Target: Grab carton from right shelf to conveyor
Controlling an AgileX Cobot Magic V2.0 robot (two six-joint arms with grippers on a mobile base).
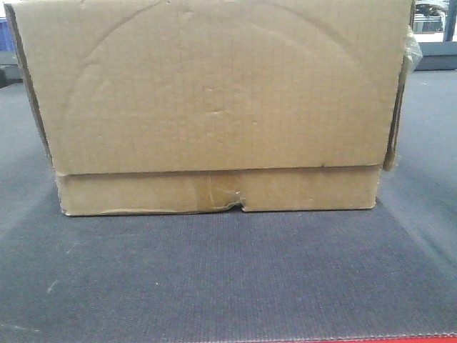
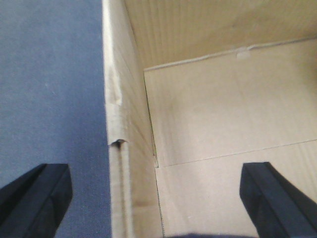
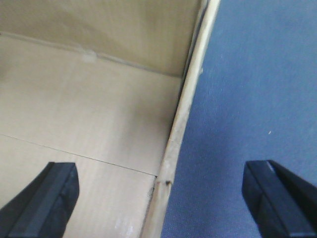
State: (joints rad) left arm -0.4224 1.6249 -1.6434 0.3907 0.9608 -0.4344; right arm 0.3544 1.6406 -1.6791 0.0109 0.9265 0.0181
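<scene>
The carton (image 1: 214, 100) is a wide brown cardboard box. It stands on the conveyor (image 1: 214, 279), a dark grey woven belt with a thin red strip at its near edge. A small tear shows at mid-seam of its lower band. My left gripper (image 2: 156, 198) is open, its fingers (image 2: 34, 198) straddling the carton's left wall (image 2: 119, 148) from above. My right gripper (image 3: 158, 198) is open, its fingers (image 3: 277, 198) straddling the right wall (image 3: 173, 148). Neither touches the cardboard. The carton's inside (image 2: 223, 124) looks empty. The right shelf is out of view.
Belt surface shows on both sides of the carton (image 2: 49, 89) (image 3: 247, 89). Blue bins (image 1: 6, 32) and dark equipment (image 1: 432, 21) sit in the far background corners.
</scene>
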